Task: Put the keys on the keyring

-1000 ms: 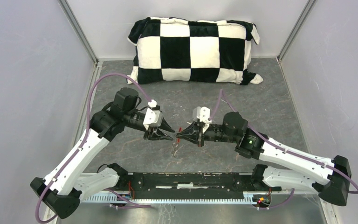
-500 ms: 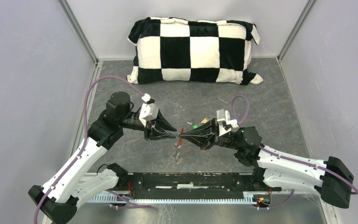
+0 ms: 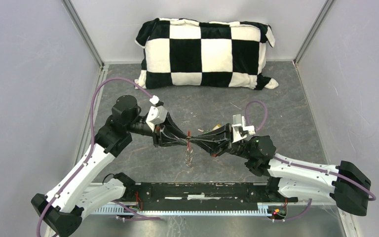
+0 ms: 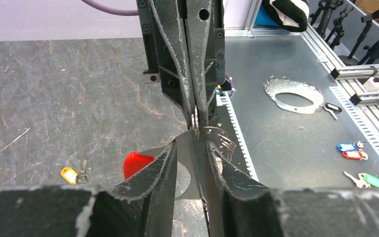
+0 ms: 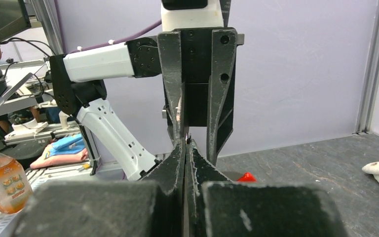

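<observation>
My right gripper (image 3: 192, 143) is shut on the keyring (image 4: 216, 138), pinching the thin silver ring at its tips (image 4: 196, 124). The ring's red tag (image 3: 189, 134) hangs beside it, also seen as the red tag (image 4: 135, 163) in the left wrist view. My left gripper (image 3: 184, 142) meets the right one tip to tip. Its jaws (image 4: 190, 146) stand narrowly apart just under the ring, and I see nothing pinched between them. A yellow-headed key (image 4: 71, 174) lies on the table, the same key (image 3: 218, 127) behind the right gripper. The green-headed key is hidden.
A black-and-white checkered pillow (image 3: 205, 52) lies against the back wall. Grey walls close in both sides. A black rail (image 3: 202, 190) runs along the near edge. Beyond it a metal bench holds other tagged keys (image 4: 351, 151) and a metal plate (image 4: 293, 96).
Both grippers have risen a little and touch tip to tip. The right wrist has turned with the keyring. The left jaws have narrowed a little.
</observation>
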You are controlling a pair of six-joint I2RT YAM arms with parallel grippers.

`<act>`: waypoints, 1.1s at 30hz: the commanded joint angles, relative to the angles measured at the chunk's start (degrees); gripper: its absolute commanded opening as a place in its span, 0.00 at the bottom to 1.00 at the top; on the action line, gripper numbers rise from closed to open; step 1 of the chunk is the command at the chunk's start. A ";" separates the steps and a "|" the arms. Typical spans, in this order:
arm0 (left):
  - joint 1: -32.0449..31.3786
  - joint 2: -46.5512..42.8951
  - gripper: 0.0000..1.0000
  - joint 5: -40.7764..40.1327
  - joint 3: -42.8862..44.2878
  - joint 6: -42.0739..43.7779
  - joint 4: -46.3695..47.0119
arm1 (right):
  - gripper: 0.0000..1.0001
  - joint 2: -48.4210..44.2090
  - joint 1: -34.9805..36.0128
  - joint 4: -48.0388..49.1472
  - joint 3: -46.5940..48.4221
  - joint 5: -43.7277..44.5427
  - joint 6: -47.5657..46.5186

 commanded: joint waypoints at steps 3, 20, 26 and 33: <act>-0.23 -0.49 0.35 4.77 0.75 -0.26 -0.35 | 0.01 1.48 1.05 6.50 0.00 4.03 -0.82; -0.23 -0.14 0.02 2.27 2.36 6.12 -4.37 | 0.01 3.07 2.00 4.41 1.29 2.09 -0.60; -0.23 0.71 0.02 2.18 5.81 21.87 -17.32 | 0.43 -1.71 1.82 -15.67 6.47 -2.88 -8.85; -0.31 2.44 0.02 -1.54 10.29 54.33 -38.31 | 0.69 -4.27 1.79 -52.06 20.61 -8.17 -29.77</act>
